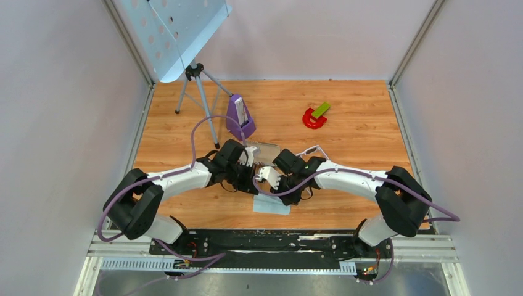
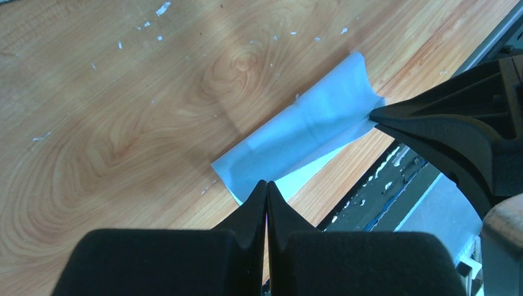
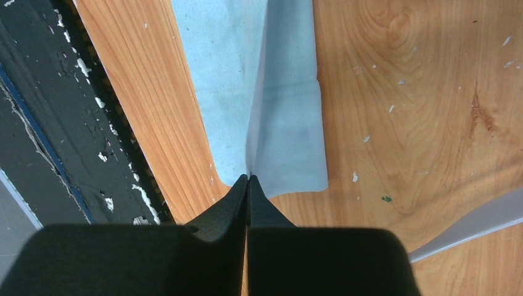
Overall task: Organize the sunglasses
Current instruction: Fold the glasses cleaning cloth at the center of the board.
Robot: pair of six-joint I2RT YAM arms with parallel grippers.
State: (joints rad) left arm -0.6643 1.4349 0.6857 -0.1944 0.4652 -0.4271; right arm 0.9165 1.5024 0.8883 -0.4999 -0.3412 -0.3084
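Note:
I can make out the sunglasses in the top view, just behind my right gripper. A light blue cloth (image 1: pixel 272 206) lies near the table's front edge, with one edge lifted and folded over. My left gripper (image 1: pixel 256 190) is shut on one corner of the cloth (image 2: pixel 296 135), its tips (image 2: pixel 266 185) pinched together. My right gripper (image 1: pixel 291 197) is shut on the other end of the same raised edge (image 3: pixel 287 123), its tips (image 3: pixel 248 179) closed on the fold. The right gripper's fingers (image 2: pixel 432 123) show in the left wrist view at the cloth's far corner.
A purple metronome (image 1: pixel 239 117) and a tripod music stand (image 1: pixel 196 74) stand at the back left. A red and green object (image 1: pixel 316 116) lies at the back right. A greyish object (image 1: pixel 264 150) sits just behind the grippers, partly hidden. A black rail (image 1: pixel 271 242) runs along the front edge.

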